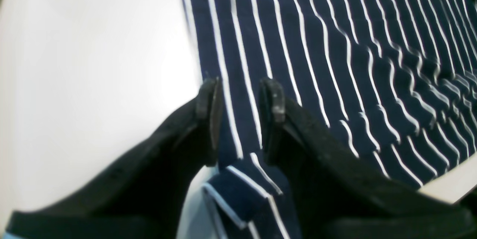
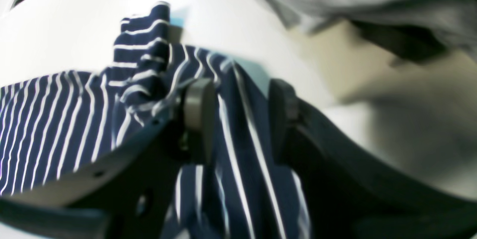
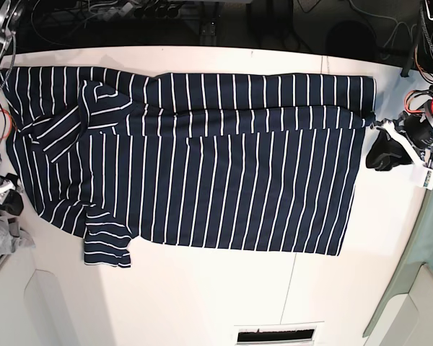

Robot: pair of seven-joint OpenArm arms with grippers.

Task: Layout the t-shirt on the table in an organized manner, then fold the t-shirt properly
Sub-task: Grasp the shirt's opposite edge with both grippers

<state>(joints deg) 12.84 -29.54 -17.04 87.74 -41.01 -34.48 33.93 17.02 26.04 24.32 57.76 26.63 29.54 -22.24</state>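
Currently the t-shirt lies spread across the middle of the table, its long axis running left to right in the base view. One short sleeve sticks out toward the near edge at the left; the far strip of the fabric is folded over onto itself along the far edge, with a sleeve bunched at the far left.

My left gripper sits at the right end of the shirt in the base view, at the hem corner. From the left wrist view, the jaws stand partly apart with striped fabric below them. The cloth lies on the table, not in the gap.

My right gripper is at the left end of the shirt, close to the table's left edge. From the right wrist view, a gathered fold of striped fabric lies on the table below the two fingers, jaws partly apart. This view is blurred; the gripper holds nothing.

A small grey cloth lies at the left edge, just beside my right arm.
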